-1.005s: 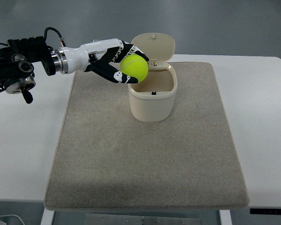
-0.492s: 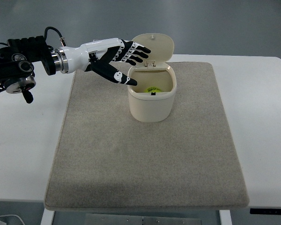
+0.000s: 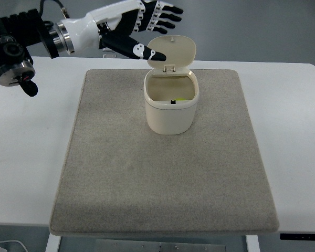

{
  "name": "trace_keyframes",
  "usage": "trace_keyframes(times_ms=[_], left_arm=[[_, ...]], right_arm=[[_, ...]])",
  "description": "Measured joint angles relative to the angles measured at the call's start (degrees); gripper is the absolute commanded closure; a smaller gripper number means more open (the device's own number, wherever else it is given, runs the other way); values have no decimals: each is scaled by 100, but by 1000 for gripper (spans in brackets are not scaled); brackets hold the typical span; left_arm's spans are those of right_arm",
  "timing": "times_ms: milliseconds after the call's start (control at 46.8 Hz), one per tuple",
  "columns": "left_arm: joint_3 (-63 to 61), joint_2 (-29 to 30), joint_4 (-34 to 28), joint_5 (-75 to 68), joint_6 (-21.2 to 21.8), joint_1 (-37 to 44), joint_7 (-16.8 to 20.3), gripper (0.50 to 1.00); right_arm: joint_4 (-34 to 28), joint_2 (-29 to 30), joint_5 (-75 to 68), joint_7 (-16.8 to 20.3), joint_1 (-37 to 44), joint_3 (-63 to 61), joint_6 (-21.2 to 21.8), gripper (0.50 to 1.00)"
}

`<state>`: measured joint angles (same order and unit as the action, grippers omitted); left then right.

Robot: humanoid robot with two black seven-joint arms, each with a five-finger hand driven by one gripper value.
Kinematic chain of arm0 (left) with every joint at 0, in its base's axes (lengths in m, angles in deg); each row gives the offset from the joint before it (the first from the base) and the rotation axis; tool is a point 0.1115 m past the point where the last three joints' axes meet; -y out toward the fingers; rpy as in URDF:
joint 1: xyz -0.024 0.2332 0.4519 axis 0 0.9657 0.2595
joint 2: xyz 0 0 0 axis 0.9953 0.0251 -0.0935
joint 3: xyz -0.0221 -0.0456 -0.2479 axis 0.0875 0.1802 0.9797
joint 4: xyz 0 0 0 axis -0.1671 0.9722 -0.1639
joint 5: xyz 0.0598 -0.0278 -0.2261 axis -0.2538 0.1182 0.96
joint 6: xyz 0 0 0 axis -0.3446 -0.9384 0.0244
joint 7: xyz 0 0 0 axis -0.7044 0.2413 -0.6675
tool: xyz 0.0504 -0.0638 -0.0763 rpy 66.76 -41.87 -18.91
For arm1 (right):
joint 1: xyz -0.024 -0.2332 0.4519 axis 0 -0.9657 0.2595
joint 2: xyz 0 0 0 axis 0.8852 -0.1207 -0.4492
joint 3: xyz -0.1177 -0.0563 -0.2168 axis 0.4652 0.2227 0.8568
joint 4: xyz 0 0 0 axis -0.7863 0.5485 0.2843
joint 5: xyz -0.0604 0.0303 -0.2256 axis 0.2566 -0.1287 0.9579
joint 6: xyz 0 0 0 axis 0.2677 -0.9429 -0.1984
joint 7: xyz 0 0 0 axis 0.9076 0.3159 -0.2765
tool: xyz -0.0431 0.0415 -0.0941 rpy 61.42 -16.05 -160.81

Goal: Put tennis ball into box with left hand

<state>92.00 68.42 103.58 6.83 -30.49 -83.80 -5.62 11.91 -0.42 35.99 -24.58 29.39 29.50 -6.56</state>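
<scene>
one second back the left hand was cradling the tennis ball just over the rim of the box; now the ball is sitting down inside it, only a sliver of yellow-green showing just behind the near rim, below and to the right of the fingers. the hand is lifting up and away toward the back-left, its fingers spreading wide apart and holding nothing, the thumb pointing out toward the raised lid, which is standing open just beside the thumb tip. whether thumb and lid are touching is hard to say from this angle. the box is standing upright on the mat, well clear beneath the hand. judging from this, the drop is done and the arm is simply retreating; no right hand is showing anywhere.
</scene>
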Motion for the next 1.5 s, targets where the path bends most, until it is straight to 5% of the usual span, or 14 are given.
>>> trace_keyframes(times_ms=[150, 321, 963, 1198, 1497], left_arm=[[644, 251, -180, 632, 303, 38, 10, 615], [1093, 292, -1105, 1804, 390, 410, 14, 613], [3657, -936, -3926, 2792, -519, 2519, 120, 613], [3744, -975, -4201, 2836, -659, 2630, 131, 542], [3693, -1061, -4386, 2827, -663, 2834, 131, 538]], right_arm=[[0, 0, 0, 2, 0, 0, 0, 562], [0, 0, 0, 2, 1, 0, 0, 562], [0, 0, 0, 1, 0, 0, 0, 562], [0, 0, 0, 2, 0, 0, 0, 562], [0, 0, 0, 2, 0, 0, 0, 562]])
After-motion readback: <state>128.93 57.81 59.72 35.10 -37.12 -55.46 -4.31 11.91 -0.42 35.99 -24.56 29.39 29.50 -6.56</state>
